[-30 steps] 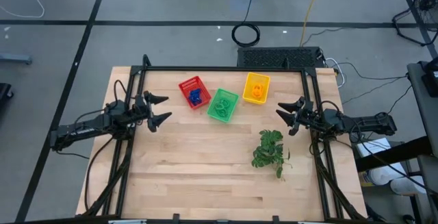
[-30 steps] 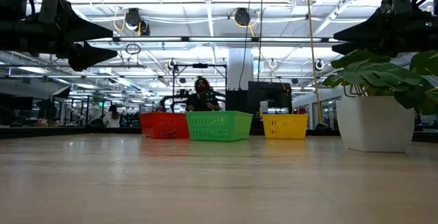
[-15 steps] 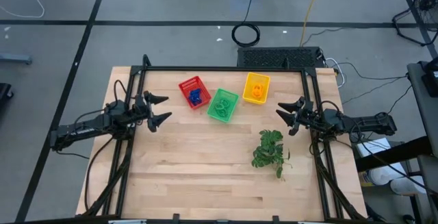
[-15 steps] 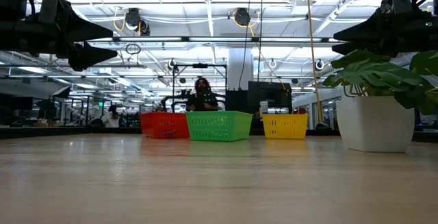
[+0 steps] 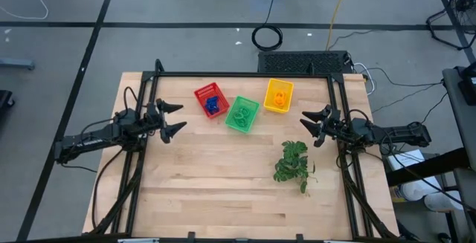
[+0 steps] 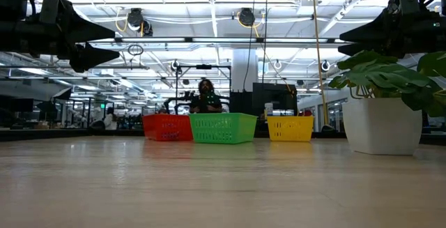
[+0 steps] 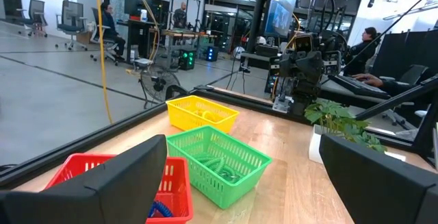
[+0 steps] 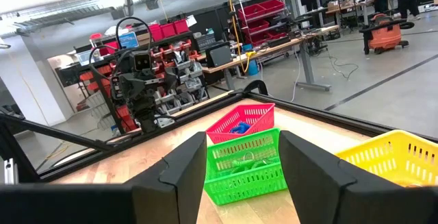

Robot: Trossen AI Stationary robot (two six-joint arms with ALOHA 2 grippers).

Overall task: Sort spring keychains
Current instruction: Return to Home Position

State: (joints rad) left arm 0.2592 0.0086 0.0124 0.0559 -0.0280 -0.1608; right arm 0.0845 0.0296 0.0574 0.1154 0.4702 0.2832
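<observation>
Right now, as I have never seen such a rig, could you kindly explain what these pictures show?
Two dark robot arms stand at a wooden table. One picture looks straight down, one level across the tabletop, and one from each wrist past its own fingers. The left gripper and right gripper hover open at the table's sides, holding nothing. On the table: a red basket with blue spring keychains, a green basket with green keychains, a yellow basket with orange keychains, and a leafy potted plant.

red basket, green basket, yellow basket; potted plant apart.
</observation>
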